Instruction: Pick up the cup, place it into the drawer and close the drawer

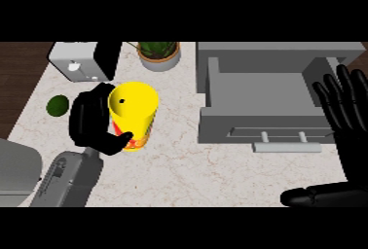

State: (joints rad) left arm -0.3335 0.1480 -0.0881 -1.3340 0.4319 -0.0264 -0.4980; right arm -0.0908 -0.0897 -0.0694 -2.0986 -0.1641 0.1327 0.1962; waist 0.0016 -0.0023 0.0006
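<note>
A tall yellow cup (135,112) with an orange pattern near its base stands at the counter's left of centre, its open mouth tipped toward me. My left hand (90,121) is curled round it from the left, thumb crossing the lower front. The grey drawer (215,124) stands pulled open at the right, its inside bare, its handle (286,137) on the front face. My right hand (345,112) stays open with fingers up at the right edge, over the drawer's right side.
A potted plant (159,53) stands at the back centre. A white and black appliance (84,61) sits at the back left. A green round object (57,105) lies near the left edge. A grey block (14,170) fills the lower left corner.
</note>
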